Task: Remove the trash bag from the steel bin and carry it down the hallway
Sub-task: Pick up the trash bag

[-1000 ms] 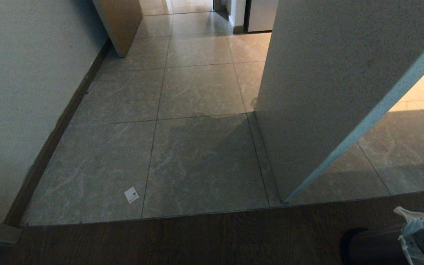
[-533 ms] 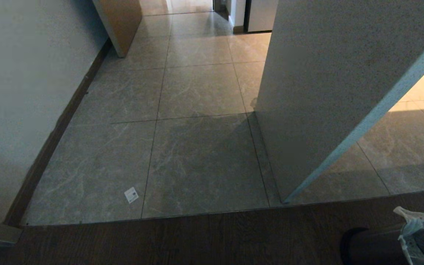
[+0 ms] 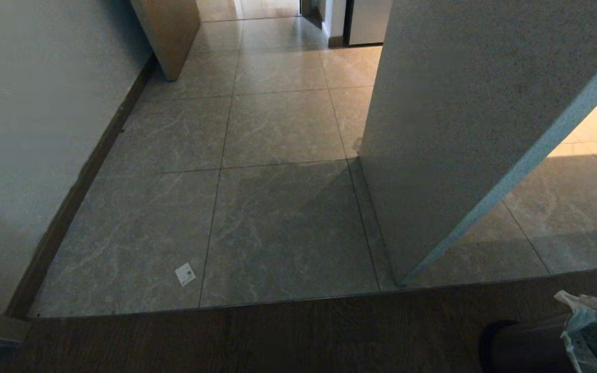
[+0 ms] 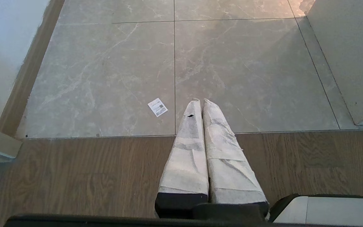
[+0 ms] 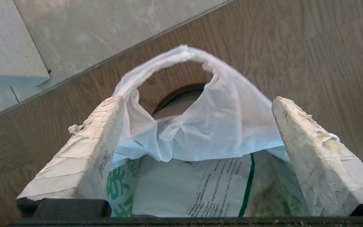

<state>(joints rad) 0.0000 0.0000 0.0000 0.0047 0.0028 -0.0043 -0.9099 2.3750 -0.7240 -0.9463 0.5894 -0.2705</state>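
The right tool (image 5: 197, 104) stands wide open, one taped finger (image 5: 87, 148) on each side of the trash bag (image 5: 200, 132), gripping nothing; the near finger touches the thin plastic. The bag's white handle loop arches up between the fingers, with green print and whitish paper showing lower down. The bag sits in the steel bin (image 3: 521, 344), whose dark rim shows through the loop, on the wood-look floor (image 3: 278, 336) at the lower right of the head view. The left tool (image 4: 199, 101) hangs with its two wrapped fingers pressed together, empty, above the seam between wood floor and tiles. The hallway (image 3: 278, 129) stretches ahead, a small paper label (image 3: 185, 274) lying on its tiles.
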